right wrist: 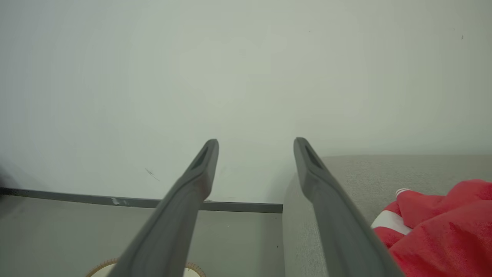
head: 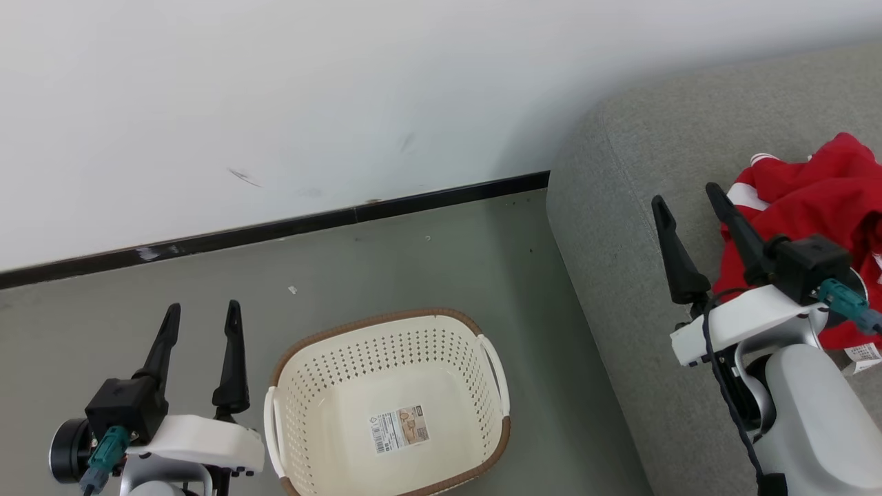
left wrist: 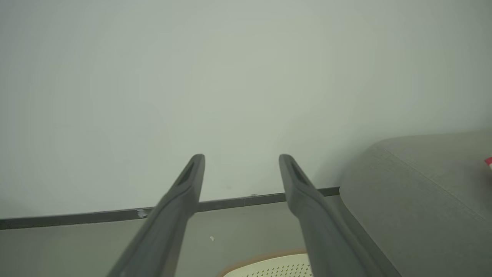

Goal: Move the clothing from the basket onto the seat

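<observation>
A heap of bright red clothing with white stripes and trim lies crumpled on a grey woven sofa seat at the right edge of the head view. A white tag shows at its lower edge. How many garments make up the heap cannot be told.

One cream perforated laundry basket with a brown rim stands on the grey floor, just left of the seat. A paper label shows on its bare bottom.

There are two grippers, and both have their fingers spread apart and hold nothing. The left gripper sits low beside the basket's left side, with its fingers pointing towards the white wall. The right gripper is raised over the seat, just left of the clothing, with its fingers leaning leftward.
</observation>
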`<state>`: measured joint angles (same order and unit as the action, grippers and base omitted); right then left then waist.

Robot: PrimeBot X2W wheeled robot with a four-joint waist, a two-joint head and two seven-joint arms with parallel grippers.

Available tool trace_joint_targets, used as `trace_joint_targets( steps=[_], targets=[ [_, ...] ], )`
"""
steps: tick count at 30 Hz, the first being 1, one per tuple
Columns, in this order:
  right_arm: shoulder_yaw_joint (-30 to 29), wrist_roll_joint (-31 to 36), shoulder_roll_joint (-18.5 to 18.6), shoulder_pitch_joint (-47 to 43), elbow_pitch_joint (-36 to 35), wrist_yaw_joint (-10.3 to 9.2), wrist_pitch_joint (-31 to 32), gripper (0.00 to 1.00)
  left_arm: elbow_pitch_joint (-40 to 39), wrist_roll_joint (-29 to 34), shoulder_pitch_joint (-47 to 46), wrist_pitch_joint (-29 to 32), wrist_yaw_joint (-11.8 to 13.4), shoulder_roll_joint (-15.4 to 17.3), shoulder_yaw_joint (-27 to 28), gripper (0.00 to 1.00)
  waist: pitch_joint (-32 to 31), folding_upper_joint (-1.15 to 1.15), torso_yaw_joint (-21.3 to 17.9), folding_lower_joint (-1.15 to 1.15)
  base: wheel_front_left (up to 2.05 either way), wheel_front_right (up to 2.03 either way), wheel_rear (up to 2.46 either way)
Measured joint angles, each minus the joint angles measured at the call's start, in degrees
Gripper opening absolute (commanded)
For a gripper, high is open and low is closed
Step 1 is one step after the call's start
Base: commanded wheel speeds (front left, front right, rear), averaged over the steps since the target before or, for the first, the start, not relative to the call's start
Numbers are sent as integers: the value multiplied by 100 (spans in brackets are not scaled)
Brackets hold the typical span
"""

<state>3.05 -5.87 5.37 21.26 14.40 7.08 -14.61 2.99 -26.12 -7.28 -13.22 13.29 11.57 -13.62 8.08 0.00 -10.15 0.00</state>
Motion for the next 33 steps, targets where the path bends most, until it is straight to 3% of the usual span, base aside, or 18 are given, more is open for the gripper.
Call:
trace_joint_targets(
  steps=[16, 33],
  targets=[
    [366, 297, -143, -748, -472, 0, 0, 100, 261, -54, 492, -57, 201, -80, 230, 100, -467, 0, 410, 0, 0, 0, 0],
    [-19, 288, -243, -1785, -791, 0, 0, 100, 311, -53, 811, -81, 201, -205, 211, 100, -852, 0, 617, 0, 0, 0, 0]
  ],
)
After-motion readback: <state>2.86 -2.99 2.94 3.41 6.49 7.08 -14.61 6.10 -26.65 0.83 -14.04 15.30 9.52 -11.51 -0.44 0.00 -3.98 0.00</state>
